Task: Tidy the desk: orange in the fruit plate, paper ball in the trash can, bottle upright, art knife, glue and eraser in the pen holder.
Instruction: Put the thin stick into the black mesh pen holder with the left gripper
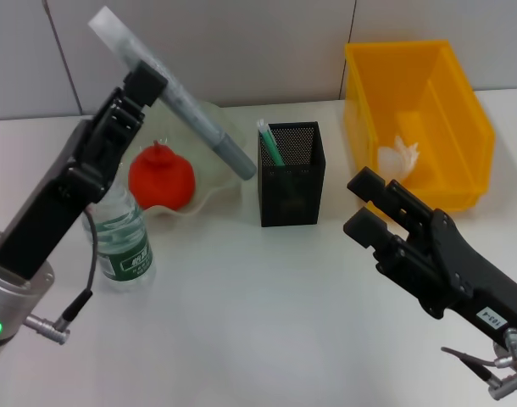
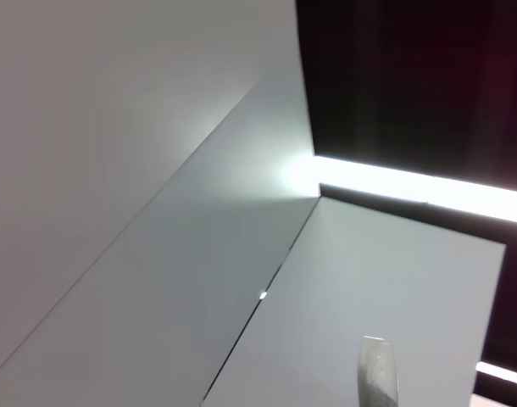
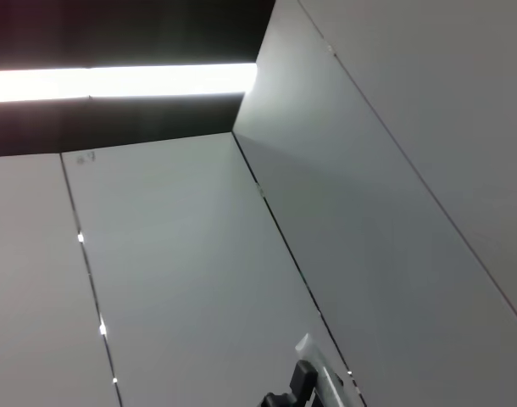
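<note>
My left gripper [image 1: 147, 75] is raised above the back left of the table and shut on a long grey art knife [image 1: 191, 110]. The knife slants down, and its low end is just left of the black mesh pen holder [image 1: 291, 182]. Its pale tip [image 2: 377, 377] shows in the left wrist view. A green-and-white stick [image 1: 269, 142] stands in the holder. The orange [image 1: 161, 178] lies in the fruit plate [image 1: 220, 182]. The bottle [image 1: 123, 237] stands upright. The paper ball [image 1: 398, 157] lies in the yellow trash can [image 1: 445, 93]. My right gripper [image 1: 358, 203] hangs open and empty, right of the holder. The eraser is out of view.
A grey wall runs along the table's back edge. White tabletop [image 1: 267, 314] spreads in front of the holder. My left arm [image 1: 47, 212] rises beside the bottle. Both wrist views face wall panels and a ceiling light.
</note>
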Robot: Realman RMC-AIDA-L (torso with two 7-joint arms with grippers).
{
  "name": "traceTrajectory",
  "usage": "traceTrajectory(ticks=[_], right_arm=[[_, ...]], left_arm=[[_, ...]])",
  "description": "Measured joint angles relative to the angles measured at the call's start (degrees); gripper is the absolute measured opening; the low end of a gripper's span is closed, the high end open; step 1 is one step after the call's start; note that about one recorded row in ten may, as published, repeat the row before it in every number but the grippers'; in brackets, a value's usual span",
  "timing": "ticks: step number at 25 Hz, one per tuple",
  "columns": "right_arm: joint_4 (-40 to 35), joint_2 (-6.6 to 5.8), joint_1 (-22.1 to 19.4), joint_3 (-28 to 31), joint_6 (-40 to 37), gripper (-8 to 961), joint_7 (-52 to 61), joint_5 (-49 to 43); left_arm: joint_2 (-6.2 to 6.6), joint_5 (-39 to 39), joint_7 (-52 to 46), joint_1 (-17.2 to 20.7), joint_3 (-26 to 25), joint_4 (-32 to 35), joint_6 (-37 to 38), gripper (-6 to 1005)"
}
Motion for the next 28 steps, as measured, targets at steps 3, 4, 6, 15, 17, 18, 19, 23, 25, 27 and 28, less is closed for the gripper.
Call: traceTrajectory(ticks=[3, 4, 6, 15, 17, 18, 19, 23, 25, 27, 28], right_arm=[[-0.5, 0.00, -0.2, 0.0, 1.0, 667, 0.1, 0.0], [-0.6, 0.00, -0.2, 0.0, 1.3, 667, 0.1, 0.0], [-0.8, 0.00, -0.2, 0.0, 1.8, 668, 0.1, 0.0], [-1.1, 0.00, -0.8, 0.1, 1.9, 668, 0.2, 0.1], [-1.2, 0.00, -1.2, 0.4, 2.0, 668, 0.2, 0.3], [-1.3, 0.00, -1.3, 0.5, 2.0, 668, 0.2, 0.4], [-1.4, 0.00, -1.4, 0.6, 2.0, 668, 0.2, 0.4], [-2.2, 0.00, -1.5, 1.2, 2.0, 668, 0.4, 0.5], [-2.7, 0.00, -1.5, 1.4, 2.1, 667, 0.4, 0.5], [-3.1, 0.00, -1.5, 1.7, 2.1, 667, 0.9, 0.5], [-3.3, 0.00, -1.5, 2.0, 2.2, 667, 1.5, 0.5]], left_arm=[[0.00, -0.9, 0.4, 0.1, 1.5, 0.0, -1.9, 138], [0.00, -1.3, 0.6, 0.2, 2.0, 0.0, -2.5, 138], [0.00, -1.5, 0.7, 0.2, 2.6, 0.0, -3.2, 138], [0.00, -1.5, 0.7, 0.4, 2.9, 0.0, -3.4, 137], [0.00, -1.8, 0.4, 0.4, 3.0, 0.0, -3.5, 136], [0.00, -2.3, 0.3, 0.4, 3.3, 0.0, -3.7, 136], [0.00, -2.3, 0.3, 0.4, 3.3, 0.0, -3.7, 136], [0.00, -5.6, 0.3, -0.2, 7.0, 0.0, -5.2, 136], [0.00, -5.9, 0.2, -0.3, 7.3, 0.1, -5.7, 136], [0.00, -6.0, 0.0, -0.3, 7.3, 0.4, -6.2, 136], [0.00, -6.2, -0.1, -0.4, 7.4, 0.5, -6.2, 135]])
